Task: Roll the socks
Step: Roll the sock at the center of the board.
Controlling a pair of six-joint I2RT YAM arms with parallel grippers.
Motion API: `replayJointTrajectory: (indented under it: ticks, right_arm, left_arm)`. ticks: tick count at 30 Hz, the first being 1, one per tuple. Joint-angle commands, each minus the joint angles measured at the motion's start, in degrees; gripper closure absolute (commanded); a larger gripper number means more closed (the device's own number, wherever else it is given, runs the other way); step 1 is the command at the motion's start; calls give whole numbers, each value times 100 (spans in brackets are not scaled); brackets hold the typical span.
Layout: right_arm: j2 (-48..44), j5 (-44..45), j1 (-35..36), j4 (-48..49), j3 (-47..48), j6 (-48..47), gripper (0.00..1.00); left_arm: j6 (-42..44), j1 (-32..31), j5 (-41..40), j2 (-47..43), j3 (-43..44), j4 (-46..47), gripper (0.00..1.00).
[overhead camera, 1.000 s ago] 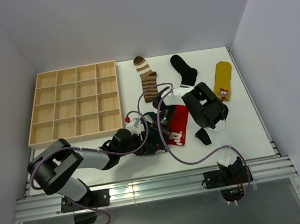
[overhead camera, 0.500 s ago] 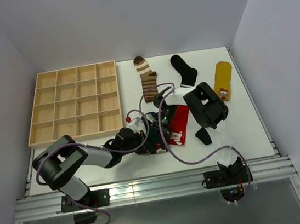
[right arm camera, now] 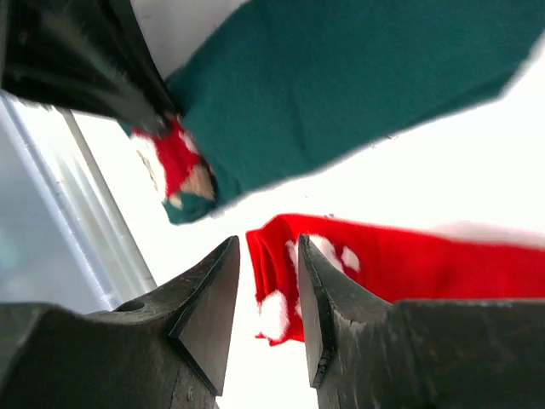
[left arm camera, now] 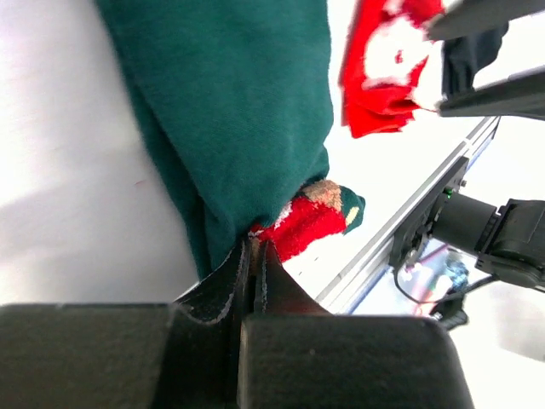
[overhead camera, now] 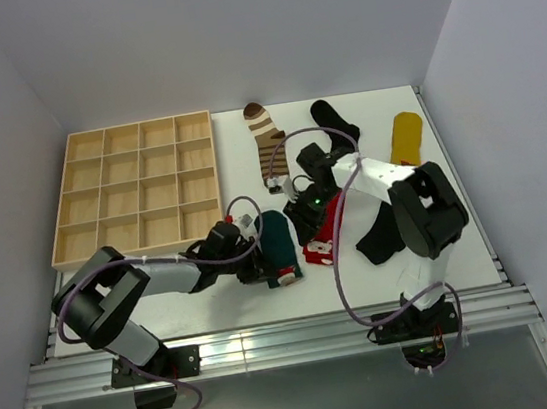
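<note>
My left gripper (left arm camera: 255, 247) is shut on the lower edge of the dark teal sock (left arm camera: 238, 111), next to its red cartoon patch (left arm camera: 306, 223). From above, that sock (overhead camera: 277, 244) lies at the front middle, with the left gripper (overhead camera: 257, 259) at its left side. My right gripper (right arm camera: 268, 256) is open, and the cuff end of the red sock (right arm camera: 383, 256) lies on the table below its jaws. In the top view the right gripper (overhead camera: 308, 218) hovers over the red sock (overhead camera: 324, 234). At the back lie a brown-cream striped sock (overhead camera: 268, 145), a black sock (overhead camera: 336, 124) and a yellow sock (overhead camera: 406, 137).
A wooden compartment tray (overhead camera: 135, 187) fills the back left. A black sock (overhead camera: 377, 239) lies partly under the right arm's forearm. The table's front edge and metal rail (overhead camera: 271, 341) run close below the teal sock. Purple cables loop over both arms.
My left gripper has shut on the teal sock and held it roughly in place. My right gripper has opened, and its arm has swung out to the right.
</note>
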Motion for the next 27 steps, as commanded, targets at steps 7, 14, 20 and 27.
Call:
replayJointTrajectory:
  ticks: [7, 14, 20, 27]
  right_arm:
    - [-1769, 717, 248, 1706, -1414, -342, 59]
    - [-3009, 1613, 1363, 3119, -2742, -580, 55]
    - [-3203, 2211, 2287, 3631, -3086, -738, 52]
    - [-2826, 2581, 3008, 3728, -3050, -879, 47]
  left_arm:
    - [434, 638, 712, 97, 638, -2337, 100]
    - [390, 726, 1117, 554, 946, -2706, 100]
    - [478, 770, 1135, 809, 1227, -3084, 100]
    - [548, 814, 1126, 915, 1412, -3234, 100]
